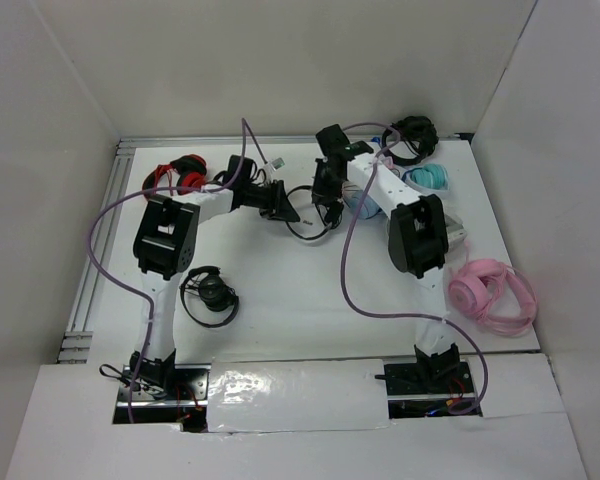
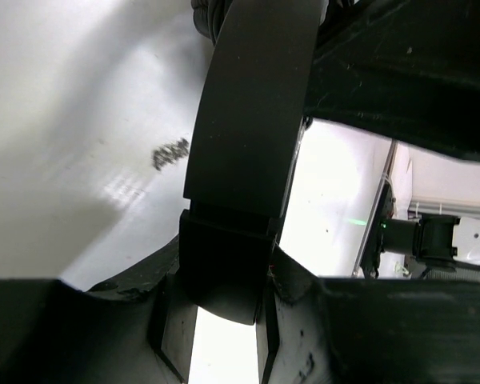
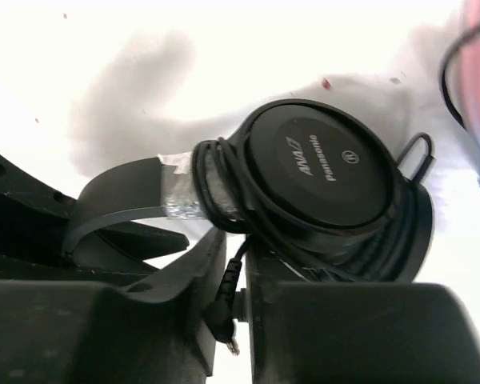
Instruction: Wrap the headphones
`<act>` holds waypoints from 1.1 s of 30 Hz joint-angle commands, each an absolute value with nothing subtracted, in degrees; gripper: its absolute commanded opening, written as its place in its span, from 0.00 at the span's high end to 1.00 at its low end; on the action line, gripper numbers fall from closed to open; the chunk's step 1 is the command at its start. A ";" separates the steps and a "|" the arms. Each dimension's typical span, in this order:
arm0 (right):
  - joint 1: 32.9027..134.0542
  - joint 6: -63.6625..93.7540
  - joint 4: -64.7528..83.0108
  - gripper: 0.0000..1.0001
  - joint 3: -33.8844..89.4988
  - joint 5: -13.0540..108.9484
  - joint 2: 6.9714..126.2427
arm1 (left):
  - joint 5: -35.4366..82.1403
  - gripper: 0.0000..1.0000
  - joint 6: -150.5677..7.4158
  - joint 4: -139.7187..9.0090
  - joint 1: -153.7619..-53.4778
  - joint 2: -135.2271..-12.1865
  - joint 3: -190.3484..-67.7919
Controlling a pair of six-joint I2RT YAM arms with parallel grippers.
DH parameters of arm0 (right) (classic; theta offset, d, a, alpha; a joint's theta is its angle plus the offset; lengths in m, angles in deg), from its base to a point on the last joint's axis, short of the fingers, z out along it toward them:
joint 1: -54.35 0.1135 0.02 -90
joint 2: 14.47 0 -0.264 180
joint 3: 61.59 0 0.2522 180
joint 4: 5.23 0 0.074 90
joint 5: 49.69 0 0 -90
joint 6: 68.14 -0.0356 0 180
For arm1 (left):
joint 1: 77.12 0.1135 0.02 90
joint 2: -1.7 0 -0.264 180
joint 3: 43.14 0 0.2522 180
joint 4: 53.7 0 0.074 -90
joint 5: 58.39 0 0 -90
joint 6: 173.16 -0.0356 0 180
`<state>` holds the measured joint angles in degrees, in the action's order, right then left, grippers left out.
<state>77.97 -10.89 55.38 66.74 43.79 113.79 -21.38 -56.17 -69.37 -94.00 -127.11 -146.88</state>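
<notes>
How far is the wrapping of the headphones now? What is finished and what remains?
Mostly done: the cable of the headphones is wound in several turns. In hand: the left claw clamps the headband; the plug lies between the fingers of the right claw. Left: probably secure the plug end, then let go.

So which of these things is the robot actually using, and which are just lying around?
For the job: black headphones with wound cable, left gripper clamped on their headband, right gripper by the plug.
Just lying about: red headphones, pink headphones, small black pair, teal pair.
</notes>
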 commanded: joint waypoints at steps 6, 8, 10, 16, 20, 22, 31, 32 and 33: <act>76.68 -11.98 53.45 0.68 72.50 40.57 118.50 | -25.78 1.00 -58.90 -74.49 -94.00 -130.13 -153.23; 76.67 -11.89 52.57 0.65 72.76 40.48 119.21 | -25.08 0.96 -59.25 -75.89 -93.99 -130.49 -153.76; 76.50 -11.89 52.74 0.61 73.55 40.48 120.43 | -24.38 0.88 -59.95 -76.77 -94.00 -130.58 -153.76; 76.76 -11.63 52.57 0.54 74.69 41.80 121.49 | -21.57 0.60 -60.92 -78.44 -94.00 -129.35 -153.05; 77.20 -10.49 52.22 0.50 73.99 42.41 120.79 | -20.51 0.46 -61.10 -79.23 -94.00 -128.56 -152.88; 77.64 -10.05 52.04 0.50 73.55 42.85 120.44 | -19.89 0.16 -61.10 -79.41 -94.00 -128.20 -152.70; 77.64 -9.25 51.17 0.45 72.67 45.13 120.00 | -18.75 0.01 -60.92 -78.89 -93.03 -124.78 -149.11; 77.73 -8.99 50.99 0.43 72.58 47.05 119.82 | -18.23 0.01 -60.92 -78.80 -92.94 -123.82 -148.66; 77.56 -8.38 50.90 0.34 72.58 48.29 119.65 | -17.96 0.01 -60.92 -79.23 -92.85 -123.37 -148.48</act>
